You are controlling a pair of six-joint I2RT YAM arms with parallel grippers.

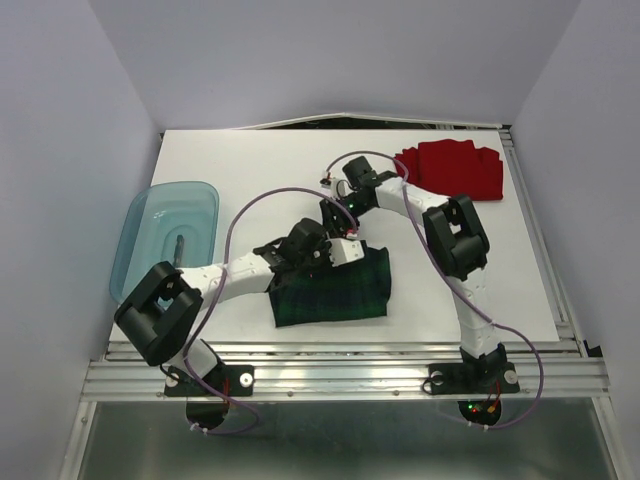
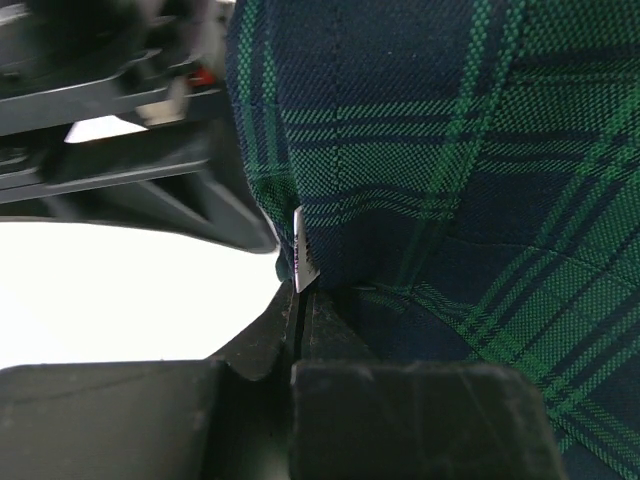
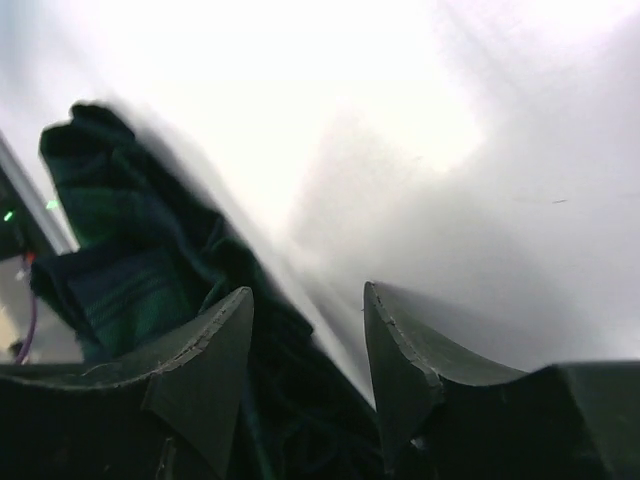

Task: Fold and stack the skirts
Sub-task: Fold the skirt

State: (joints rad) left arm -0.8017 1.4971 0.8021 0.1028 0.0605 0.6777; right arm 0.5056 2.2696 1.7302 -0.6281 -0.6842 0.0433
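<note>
At left pincer (image 2: 299,300), folded woven plaid skirt (image 1: 332,296)

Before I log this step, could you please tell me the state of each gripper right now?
Left gripper: closed on the plaid skirt.
Right gripper: open, holding nothing.

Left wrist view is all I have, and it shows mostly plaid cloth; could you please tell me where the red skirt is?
Observer: The red skirt lies at the far right corner of the table, apart from the plaid skirt.
Operator: Thank you. Is the other arm holding anything?
Observer: No. The right gripper is open and empty, just beside the plaid skirt.
Operator: Is there anything on the left side?
Observer: A teal tub sits at the table's left edge.
</note>
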